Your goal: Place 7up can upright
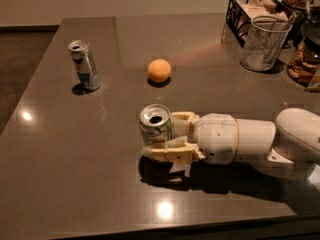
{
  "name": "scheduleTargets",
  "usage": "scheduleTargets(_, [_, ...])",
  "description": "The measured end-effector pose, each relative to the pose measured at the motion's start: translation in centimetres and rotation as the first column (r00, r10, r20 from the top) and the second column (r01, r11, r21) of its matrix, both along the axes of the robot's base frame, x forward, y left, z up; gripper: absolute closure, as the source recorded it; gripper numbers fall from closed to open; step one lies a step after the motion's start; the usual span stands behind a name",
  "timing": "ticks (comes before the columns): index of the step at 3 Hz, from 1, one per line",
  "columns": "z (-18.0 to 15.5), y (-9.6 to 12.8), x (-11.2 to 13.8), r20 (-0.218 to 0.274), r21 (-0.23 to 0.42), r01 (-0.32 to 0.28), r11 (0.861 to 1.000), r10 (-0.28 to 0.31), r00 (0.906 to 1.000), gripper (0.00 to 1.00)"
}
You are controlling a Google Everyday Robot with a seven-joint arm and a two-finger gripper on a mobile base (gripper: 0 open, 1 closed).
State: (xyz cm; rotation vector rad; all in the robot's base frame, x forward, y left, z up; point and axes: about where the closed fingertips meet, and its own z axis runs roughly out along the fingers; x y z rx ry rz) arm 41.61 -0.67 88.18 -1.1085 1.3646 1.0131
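Note:
The 7up can [156,125] is silver-white with green lettering and an open silver top. It stands roughly upright in the middle of the dark table [75,164], its top facing up and slightly toward the camera. My gripper [159,134] reaches in from the right, low over the table, and is opening around the can, with one cream finger [167,153] on its near side and the other behind it. The can's base is hidden by the near finger, so I cannot tell whether it touches the table.
A slim silver-and-blue can [84,65] stands at the back left. An orange [159,70] lies behind the gripper. A wire mesh cup [262,44], a black wire basket [245,6] and snack containers [302,64] crowd the back right corner.

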Motion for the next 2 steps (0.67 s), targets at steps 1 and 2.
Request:
scheduleTargets(1, [0.09,0.2,-0.07,0.002,-0.001,-0.004,1.0,0.004,1.0,0.0])
scheduleTargets(2, [0.09,0.2,-0.07,0.002,-0.001,-0.004,1.0,0.004,1.0,0.0])
